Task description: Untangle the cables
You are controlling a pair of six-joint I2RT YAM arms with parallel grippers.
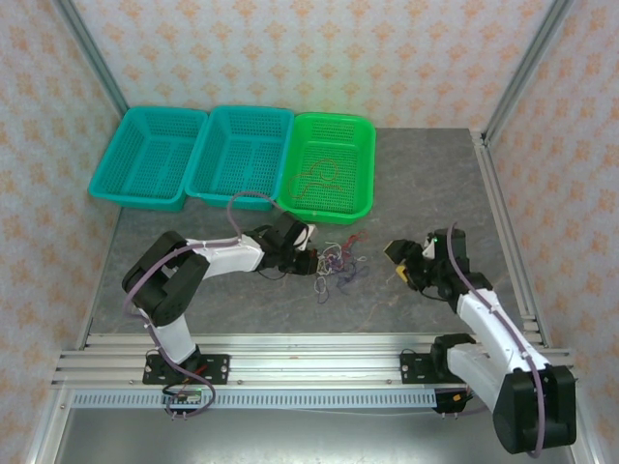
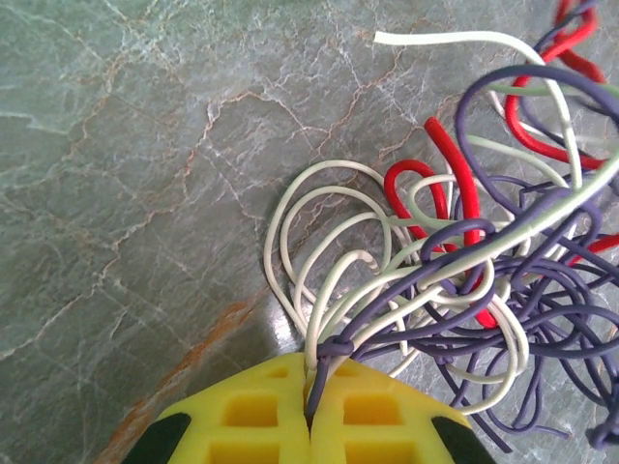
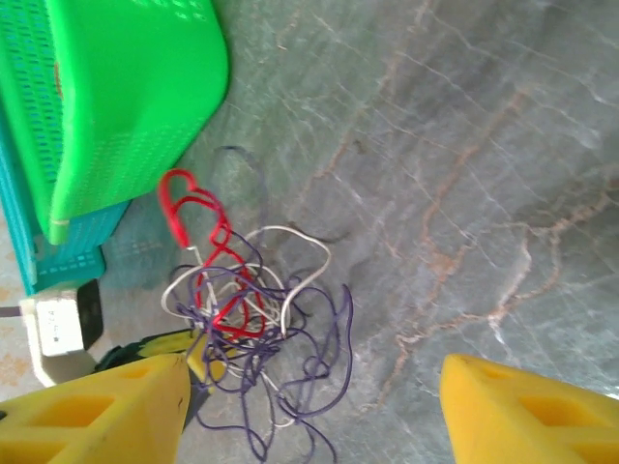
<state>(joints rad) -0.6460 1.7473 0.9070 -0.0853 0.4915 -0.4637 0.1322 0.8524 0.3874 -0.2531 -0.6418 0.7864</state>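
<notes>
Lying mid-frame in the top view on the grey tabletop (image 1: pixel 416 184), just below the green basket (image 1: pixel 329 208): the cables (image 1: pixel 334 263), one red, white and purple tangle. The left pincer (image 2: pixel 309 391) was pinching white and purple strands at the tangle's left side. The right pincer (image 3: pixel 314 387) stood spread, right of the tangle and apart from it.

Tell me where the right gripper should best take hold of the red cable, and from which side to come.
Take the red cable at its narrow loop that sticks out of the tangle toward the green basket. There it lies free of the purple strands and white strands. Probably come from above with the right gripper, jaws across the loop; the left gripper pinches the tangle elsewhere.
</notes>
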